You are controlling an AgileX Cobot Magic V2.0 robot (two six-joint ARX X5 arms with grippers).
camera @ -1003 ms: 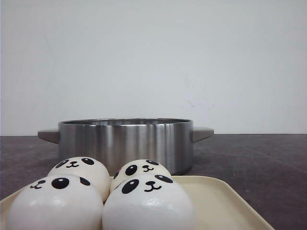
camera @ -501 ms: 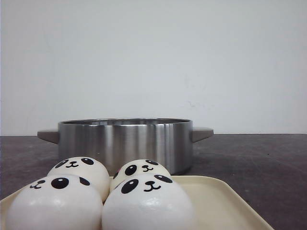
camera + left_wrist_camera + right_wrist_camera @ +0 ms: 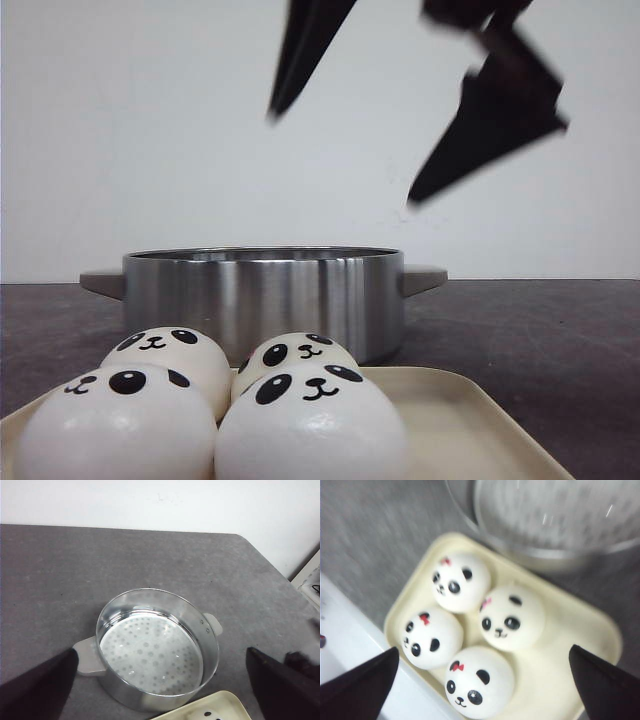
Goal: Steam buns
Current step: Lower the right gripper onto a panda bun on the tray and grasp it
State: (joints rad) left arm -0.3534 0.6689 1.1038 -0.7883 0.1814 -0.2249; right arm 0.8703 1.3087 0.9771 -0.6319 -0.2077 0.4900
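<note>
Several white panda-faced buns (image 3: 310, 425) sit close together on a cream tray (image 3: 450, 410) at the near edge, in front of a steel steamer pot (image 3: 262, 300). In the right wrist view the buns (image 3: 512, 615) lie on the tray (image 3: 570, 630), and my right gripper (image 3: 485, 650) hangs open and empty above them. Two dark, blurred fingers (image 3: 490, 130) spread wide at the top of the front view look like this gripper. My left gripper (image 3: 161, 652) is open and empty, high over the empty pot (image 3: 157, 650) with its perforated bottom.
The pot has two grey side handles (image 3: 423, 278). A corner of the tray (image 3: 210, 710) shows just in front of the pot. A white ledge (image 3: 350, 645) runs along the tray's side. A white wall stands behind the dark table (image 3: 540, 340).
Two dark gripper fingers have come into the top of the front view, where none showed before. The buns, tray and pot have not moved.
</note>
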